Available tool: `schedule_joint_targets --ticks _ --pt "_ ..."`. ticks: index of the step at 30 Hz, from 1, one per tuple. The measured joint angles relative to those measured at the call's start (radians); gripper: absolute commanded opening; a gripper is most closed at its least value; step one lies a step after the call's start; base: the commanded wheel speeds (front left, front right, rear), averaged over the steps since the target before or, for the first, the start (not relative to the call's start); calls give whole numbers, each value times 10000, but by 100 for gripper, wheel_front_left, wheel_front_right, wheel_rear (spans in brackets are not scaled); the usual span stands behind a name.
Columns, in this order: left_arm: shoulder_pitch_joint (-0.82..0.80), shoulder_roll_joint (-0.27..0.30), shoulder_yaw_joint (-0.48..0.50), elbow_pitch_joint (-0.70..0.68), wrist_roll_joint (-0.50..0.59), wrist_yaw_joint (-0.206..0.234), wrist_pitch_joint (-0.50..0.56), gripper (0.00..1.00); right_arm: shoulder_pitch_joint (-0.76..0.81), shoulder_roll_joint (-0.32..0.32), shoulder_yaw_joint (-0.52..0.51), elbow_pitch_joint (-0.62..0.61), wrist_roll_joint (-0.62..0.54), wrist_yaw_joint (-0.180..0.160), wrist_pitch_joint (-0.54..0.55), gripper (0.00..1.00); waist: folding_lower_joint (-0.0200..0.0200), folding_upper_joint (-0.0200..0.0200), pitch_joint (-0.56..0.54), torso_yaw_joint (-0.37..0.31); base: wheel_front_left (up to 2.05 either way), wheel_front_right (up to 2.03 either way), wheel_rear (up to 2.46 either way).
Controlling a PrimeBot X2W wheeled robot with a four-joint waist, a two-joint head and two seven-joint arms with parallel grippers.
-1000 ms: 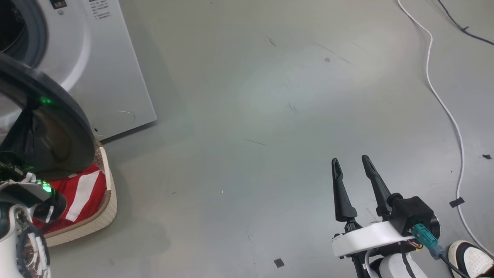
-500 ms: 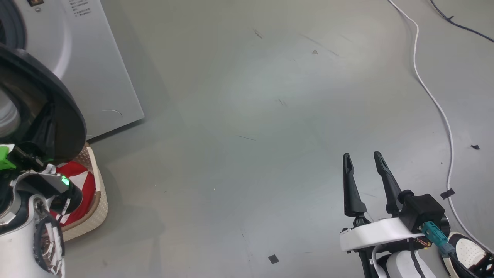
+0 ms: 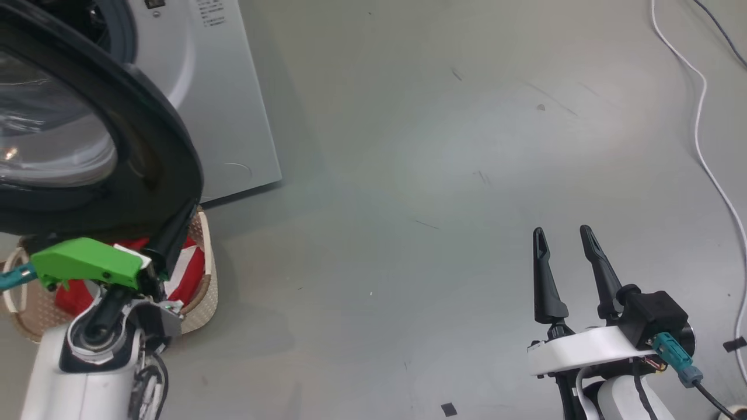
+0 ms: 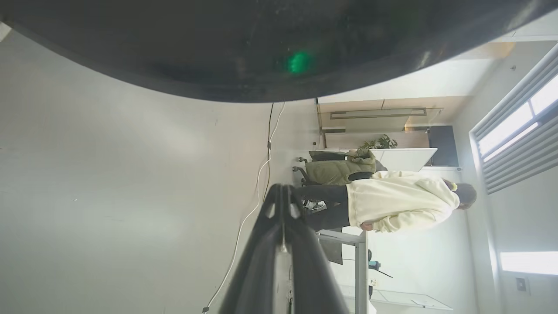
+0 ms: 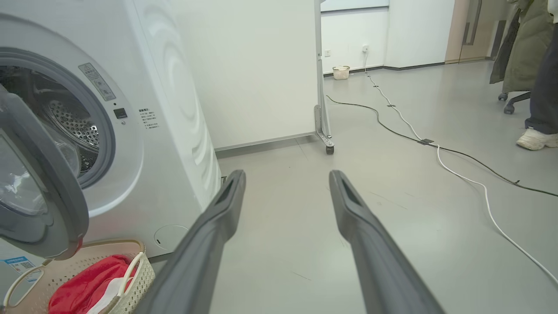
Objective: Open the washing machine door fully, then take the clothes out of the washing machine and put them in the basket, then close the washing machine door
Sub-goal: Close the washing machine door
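Observation:
The white washing machine (image 3: 233, 116) stands at the upper left, its steel drum (image 5: 74, 122) showing. The washing machine door (image 3: 152, 128) hangs partly open over the basket (image 3: 207, 280), which holds the red clothes (image 3: 189, 277) with white stripes. My left gripper (image 3: 188, 214) is shut and empty, its fingers lying along the door's lower right rim; I cannot tell if they touch. The left wrist view shows the shut fingertips (image 4: 283, 192) below the black rim (image 4: 218, 52). My right gripper (image 3: 569, 233) stands open and empty over bare floor, far right of the basket (image 5: 144, 272).
A white cable (image 3: 700, 116) runs down the floor at the right. A wheeled metal frame (image 5: 322, 109) stands behind the machine. A person in a cream top (image 4: 401, 205) stands further off, one shoe (image 5: 536, 139) on the floor. Grey floor lies between the grippers.
The head camera has swung, so machine, door and basket now sit further right and larger. My left wrist has turned, showing its green part, fingers still shut by the door's rim. The right gripper stays open.

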Motion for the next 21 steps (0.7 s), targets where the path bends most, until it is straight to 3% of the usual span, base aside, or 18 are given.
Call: schedule_joint_targets --ticks 10,13,21 --pt "887 305 -1160 -349 1793 -1189 -138 0 1 -203 -6 163 0 178 -8 100 0 0 -567 1274 0 0 0" --pt "1100 690 -1540 -660 2943 -1436 -579 0 69 -347 -88 205 0 178 -8 100 0 0 -799 1817 0 0 0" --pt "1403 1331 -2036 -1415 5358 -1555 -2038 0 369 -487 -334 150 25 174 -8 100 0 0 -1231 2924 0 0 0"
